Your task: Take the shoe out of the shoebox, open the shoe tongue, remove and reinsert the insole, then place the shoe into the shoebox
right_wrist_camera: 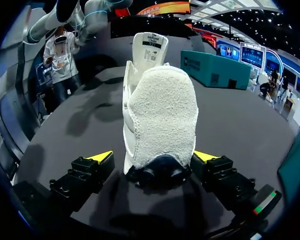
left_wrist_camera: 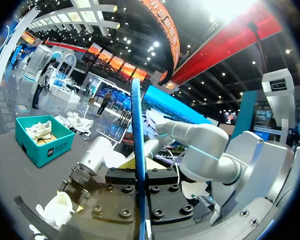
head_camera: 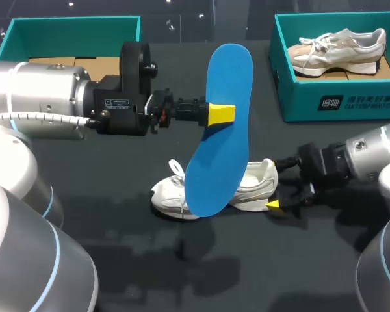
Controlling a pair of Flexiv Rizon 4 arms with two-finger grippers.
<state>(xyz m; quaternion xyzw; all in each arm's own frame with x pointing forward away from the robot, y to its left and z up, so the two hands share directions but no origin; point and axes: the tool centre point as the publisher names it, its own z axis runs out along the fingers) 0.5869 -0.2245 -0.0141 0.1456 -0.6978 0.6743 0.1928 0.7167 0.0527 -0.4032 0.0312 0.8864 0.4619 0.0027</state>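
Since the blue insole point(head_camera: 229, 71) is out, pinched upright in the left gripper point(head_camera: 220, 114) above the shoe point(head_camera: 257, 185) lying on the table point(head_camera: 117, 260), I'd call it halfway. The right gripper point(right_wrist_camera: 152, 156) loosely straddles the heel, not clamped. Reinserting and boxing are left.

The upright blue foam insole point(head_camera: 220, 130) covers the middle of the white lace-up sneaker point(head_camera: 257, 185) and the far finger of the left gripper point(head_camera: 223, 114). The sneaker's heel hides one yellow tip of the right gripper point(head_camera: 274, 195). The left arm point(head_camera: 45, 101) hides the near wall of the far-left teal cardboard box point(head_camera: 71, 29); the far-right teal shoebox point(head_camera: 325, 104) is cut off at its right side
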